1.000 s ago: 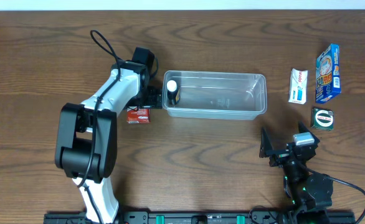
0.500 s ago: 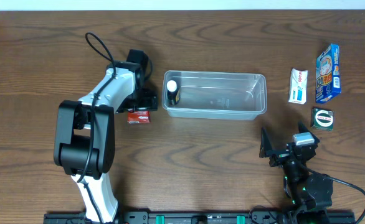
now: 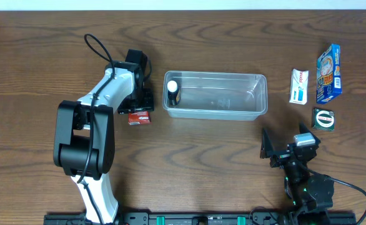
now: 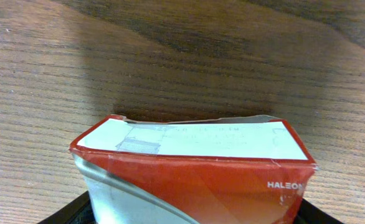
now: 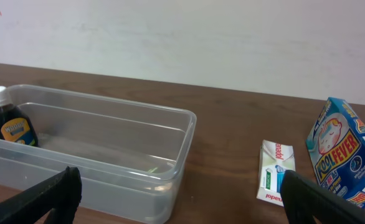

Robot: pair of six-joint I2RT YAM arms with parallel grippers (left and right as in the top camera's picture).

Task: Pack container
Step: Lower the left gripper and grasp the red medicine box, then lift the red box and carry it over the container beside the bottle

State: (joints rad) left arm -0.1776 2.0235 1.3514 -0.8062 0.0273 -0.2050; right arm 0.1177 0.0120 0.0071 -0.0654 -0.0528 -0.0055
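Dark brown wood-grain tabletop [image 3: 195,156] fills overhead view, grain running 9 to 3 o'clock. Thin pale strip [image 3: 183,4] along 12 o'clock edge, past tabletop's far side. Right wrist view: plain matte off-white wall [image 5: 201,37] behind tabletop. Light soft, even. Left wrist view: broad dim shadow [image 4: 189,81] on wood toward 12 o'clock.

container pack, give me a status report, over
Left gripper at red box, left of container; fingers flank it, grip unclear. Right gripper open, empty. Container holds one dark bottle at its left end. Nothing between box and container.
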